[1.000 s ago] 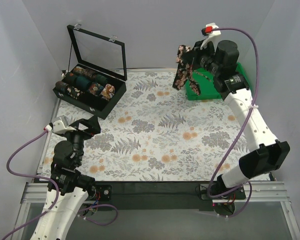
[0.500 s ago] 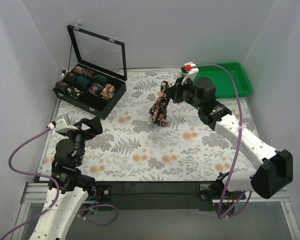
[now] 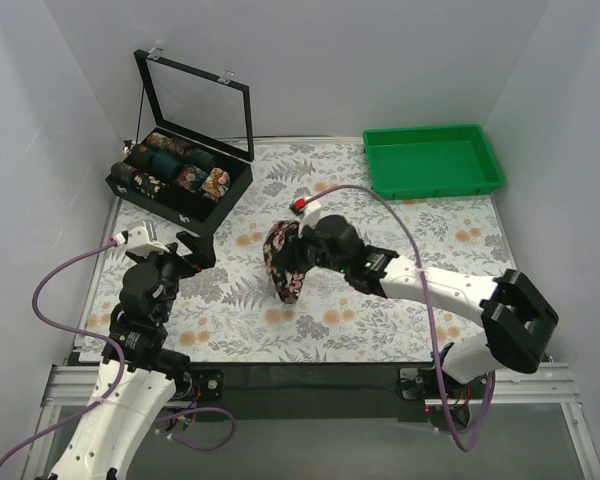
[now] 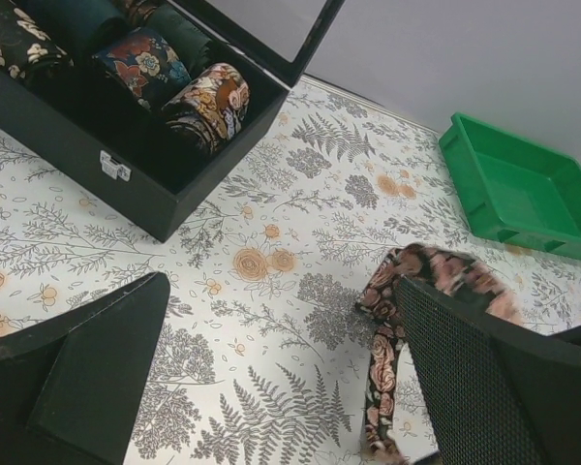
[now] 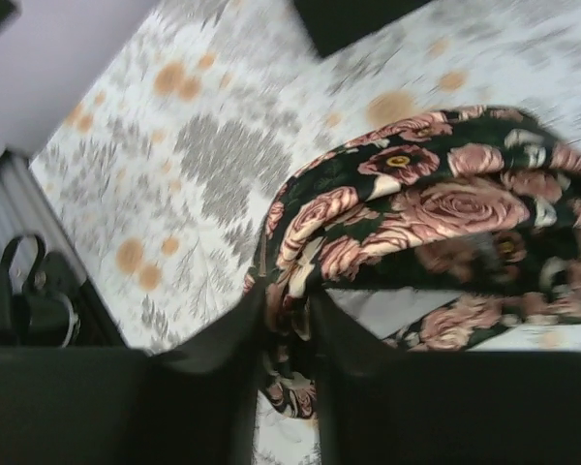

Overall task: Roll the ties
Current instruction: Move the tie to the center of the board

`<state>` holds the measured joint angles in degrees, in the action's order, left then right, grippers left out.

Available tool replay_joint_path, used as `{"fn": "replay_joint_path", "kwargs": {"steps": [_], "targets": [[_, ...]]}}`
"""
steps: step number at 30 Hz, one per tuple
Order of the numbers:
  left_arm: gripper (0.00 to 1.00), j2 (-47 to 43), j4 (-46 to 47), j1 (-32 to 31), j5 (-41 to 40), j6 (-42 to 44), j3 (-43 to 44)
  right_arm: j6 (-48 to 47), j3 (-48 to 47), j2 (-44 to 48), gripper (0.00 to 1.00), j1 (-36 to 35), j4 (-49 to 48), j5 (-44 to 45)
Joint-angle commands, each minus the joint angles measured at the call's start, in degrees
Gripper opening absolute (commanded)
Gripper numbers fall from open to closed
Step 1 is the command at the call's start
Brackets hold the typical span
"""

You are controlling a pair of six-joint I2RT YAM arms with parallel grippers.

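rose-print tie (image 5: 407,208) pinched between the right jaws.

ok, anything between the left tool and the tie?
Nothing: only bare floral cloth between left tool and tie, clear in the top view.

Overhead shot, here's the layout. My right claw (image 3: 298,248) is stretched way over to the middle of the floral table cover (image 3: 380,235). A dark rose-print tie (image 3: 280,270) is bunched up at its tip and droops down, and its lower end looks like it's resting on the cover. Can't really tell from up here how tight that pinch is. My left claw (image 3: 175,250) sits near-left with its fingers spread wide, well apart from the tie. Back-left there's the black box (image 3: 160,198), glass lid (image 3: 195,100) propped upright, with rolled ties (image 3: 175,163) packed inside. The green tray (image 3: 430,132) is back-right.
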<state>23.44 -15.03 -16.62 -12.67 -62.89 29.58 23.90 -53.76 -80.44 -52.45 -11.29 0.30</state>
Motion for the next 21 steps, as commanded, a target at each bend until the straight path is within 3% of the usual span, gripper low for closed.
{"fn": "replay_joint_path", "kwargs": {"steps": [1, 3, 6, 8, 12, 16, 21], "targets": [[0.97, 0.5, -0.4, 0.0, 1.2, 0.1, -0.1, 0.6, -2.1, -5.4, 0.31, -5.1, -3.1, -3.7], [0.98, 0.6, -0.4, 0.0, 1.4, 0.0, -0.1, -1.5, -6.1, -8.9, 0.52, -6.4, 1.1, -8.0], [0.98, 1.3, -0.4, 0.0, 1.8, 0.1, -0.1, -5.3, -8.1, -9.4, 0.65, -6.4, 6.1, -6.9], [0.97, 1.7, -0.4, -0.1, 2.7, 0.1, -0.1, -9.5, -7.3, -6.9, 0.69, -6.1, 7.9, -4.3], [0.98, 3.9, 0.4, 0.0, 8.8, -1.3, 0.1, -14.7, -4.4, -2.3, 0.66, -1.6, 11.2, 3.0], [0.98, 9.9, 1.5, 0.0, 15.9, -1.4, 0.8, -17.6, -1.9, -1.4, 0.62, 9.4, 11.2, 0.2], [0.98, 15.8, 1.4, 0.0, 22.9, -0.1, 1.4, -22.7, -3.7, -6.0, 0.54, 14.4, 11.3, -2.8]]}}
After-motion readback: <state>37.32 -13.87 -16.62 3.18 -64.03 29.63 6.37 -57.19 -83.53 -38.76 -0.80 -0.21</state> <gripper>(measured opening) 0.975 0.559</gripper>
